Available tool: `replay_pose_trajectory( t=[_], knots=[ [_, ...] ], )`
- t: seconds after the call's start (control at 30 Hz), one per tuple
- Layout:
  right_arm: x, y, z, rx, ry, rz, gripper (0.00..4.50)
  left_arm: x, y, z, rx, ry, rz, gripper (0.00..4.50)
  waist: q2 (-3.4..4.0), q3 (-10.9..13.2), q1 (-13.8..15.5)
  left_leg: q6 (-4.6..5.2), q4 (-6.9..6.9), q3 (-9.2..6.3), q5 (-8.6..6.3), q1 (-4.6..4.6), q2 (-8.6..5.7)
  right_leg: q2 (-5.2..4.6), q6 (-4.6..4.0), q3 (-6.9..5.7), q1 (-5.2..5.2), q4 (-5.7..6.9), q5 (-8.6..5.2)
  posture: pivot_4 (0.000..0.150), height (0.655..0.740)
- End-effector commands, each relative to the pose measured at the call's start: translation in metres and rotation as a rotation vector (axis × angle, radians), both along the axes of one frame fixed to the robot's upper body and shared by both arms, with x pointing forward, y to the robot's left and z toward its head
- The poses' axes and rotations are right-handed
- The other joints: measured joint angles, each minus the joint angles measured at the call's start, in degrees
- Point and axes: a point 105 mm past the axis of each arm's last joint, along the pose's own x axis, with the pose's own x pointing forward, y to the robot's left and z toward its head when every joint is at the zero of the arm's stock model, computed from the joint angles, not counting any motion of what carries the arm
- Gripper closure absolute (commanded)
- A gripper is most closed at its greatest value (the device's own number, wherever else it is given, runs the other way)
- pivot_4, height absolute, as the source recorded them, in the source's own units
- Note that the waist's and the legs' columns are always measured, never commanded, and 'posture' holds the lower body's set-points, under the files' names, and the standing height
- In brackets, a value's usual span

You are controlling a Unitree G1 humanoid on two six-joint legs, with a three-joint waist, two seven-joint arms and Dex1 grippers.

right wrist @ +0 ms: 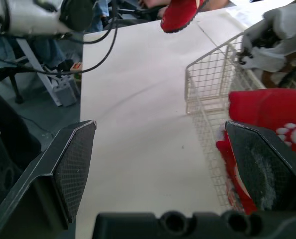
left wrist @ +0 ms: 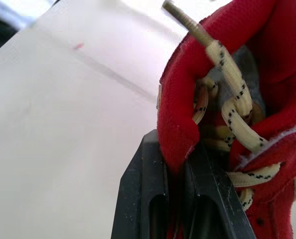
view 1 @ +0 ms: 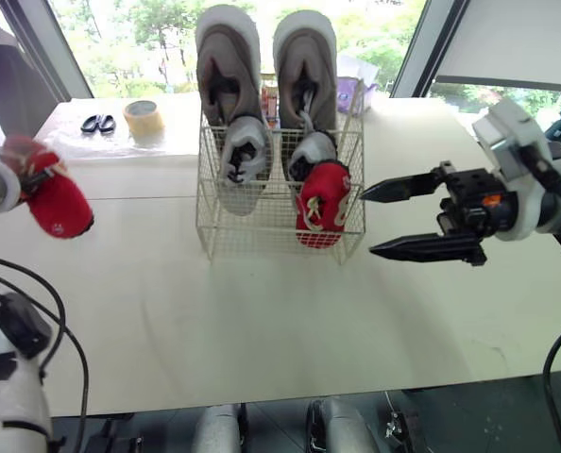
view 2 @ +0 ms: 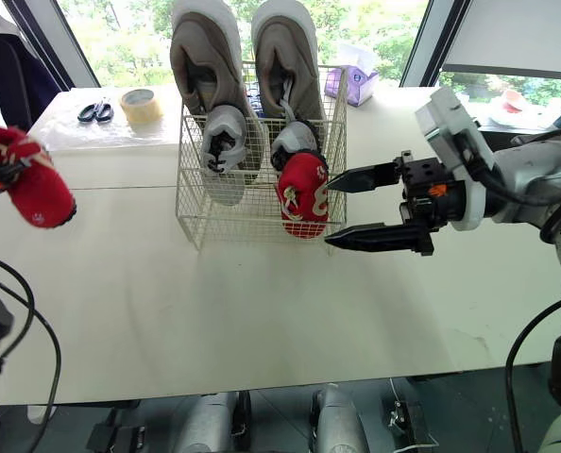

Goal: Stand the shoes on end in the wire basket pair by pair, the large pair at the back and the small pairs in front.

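Basket (view 1: 262, 236) is showing cream-white wire. Large shoes (view 1: 226, 66) are showing taupe uppers with white soles. The 2 grey shoes (view 1: 246, 156) are reading light grey with dark insides. Red shoe (view 1: 323, 203) is carrying pale paw-print marks. 2nd red shoe (view 1: 59, 203) is showing cream laces (left wrist: 236, 119) flecked black. Table (view 1: 262, 330) is reading off-white. Tape (view 1: 144, 118) is showing yellow, scissors (view 1: 98, 124) black, box (view 2: 356, 87) purple. Left gripper (left wrist: 175, 144) and right gripper (view 1: 365, 224) are showing black.
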Motion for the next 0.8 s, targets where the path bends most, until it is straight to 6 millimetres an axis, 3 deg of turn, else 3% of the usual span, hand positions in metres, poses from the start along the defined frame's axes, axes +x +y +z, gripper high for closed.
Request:
replay_pose_trajectory(
  t=[0.03, 0.1, 0.17, 0.4, 0.5, 0.8],
  knots=[
    [0.000, -0.003, 0.017, 0.017, -0.051, -0.006, 0.00, -0.043, -0.057, 0.068, 0.226, -0.423, -0.198, 4.48, 0.00, 0.00, -0.05, 0.00, 0.01, 0.01, 0.00, -0.01, 0.00, 0.00, 0.00, 0.01, -0.01, -0.02, 0.01, 0.150, 0.6938],
    [0.003, -0.001, 0.019, 0.034, -0.046, 0.006, 0.00, -0.067, -0.107, 0.082, 0.304, -0.654, -0.391, 4.48, 0.00, 0.00, -0.09, 0.00, 0.00, 0.01, 0.00, 0.03, 0.00, -0.01, 0.00, 0.03, 0.03, -0.03, 0.01, 0.150, 0.6938],
    [0.005, 0.001, 0.017, 0.034, -0.043, 0.016, 0.00, -0.079, -0.129, 0.085, 0.294, -0.782, -0.480, 4.48, 0.01, 0.00, 0.05, -0.02, 0.00, 0.02, 0.02, 0.12, 0.00, -0.01, -0.01, 0.02, 0.11, -0.06, 0.01, 0.150, 0.6938],
    [0.005, -0.004, 0.003, 0.002, -0.009, -0.030, 0.00, -0.062, -0.173, 0.057, 0.328, -0.815, -0.525, 4.48, 0.09, -0.06, 0.40, 0.01, 0.01, -0.08, 0.00, 0.55, -0.02, 0.04, -0.07, -0.04, 0.55, -0.05, 0.04, 0.150, 0.6938],
    [0.003, -0.008, 0.001, 0.009, 0.005, -0.062, 0.00, -0.058, -0.181, 0.048, 0.392, -0.845, -0.494, 4.48, 0.09, -0.06, 0.27, 0.08, 0.09, -0.07, -0.04, 0.48, -0.02, 0.03, -0.05, -0.04, 0.57, -0.11, 0.05, 0.150, 0.6938],
    [-0.001, -0.010, -0.003, 0.040, 0.027, -0.119, 0.00, -0.037, -0.206, 0.008, 0.344, -0.861, -0.515, 4.48, 0.10, -0.06, 0.17, 0.17, 0.07, -0.07, -0.09, 0.51, -0.01, 0.04, -0.05, -0.06, 0.57, -0.13, 0.05, 0.150, 0.6938]
  ],
)
